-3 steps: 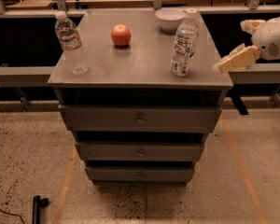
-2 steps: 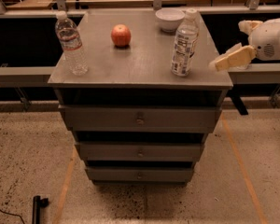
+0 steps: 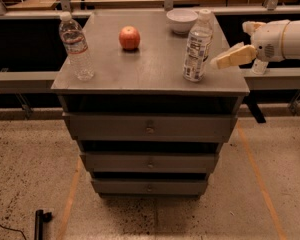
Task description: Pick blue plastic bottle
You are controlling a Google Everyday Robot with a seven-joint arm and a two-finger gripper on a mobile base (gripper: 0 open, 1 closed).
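The blue plastic bottle (image 3: 197,46) stands upright near the right front of the grey cabinet top (image 3: 150,69). It is clear, with a white cap and a wide white-bluish label. My gripper (image 3: 229,48) is just to its right, at label height above the cabinet's right edge. Its tan fingers (image 3: 234,57) are spread and point left at the bottle, a short gap away. It holds nothing.
A ribbed clear bottle with a red-white band (image 3: 76,46) stands at the left front. A red apple (image 3: 129,37) sits mid-top and a white bowl (image 3: 182,20) at the back right, just behind the blue bottle. The cabinet has three drawers (image 3: 150,129) below.
My gripper has moved left, closer to the blue plastic bottle. The bottles, apple and bowl have not moved.
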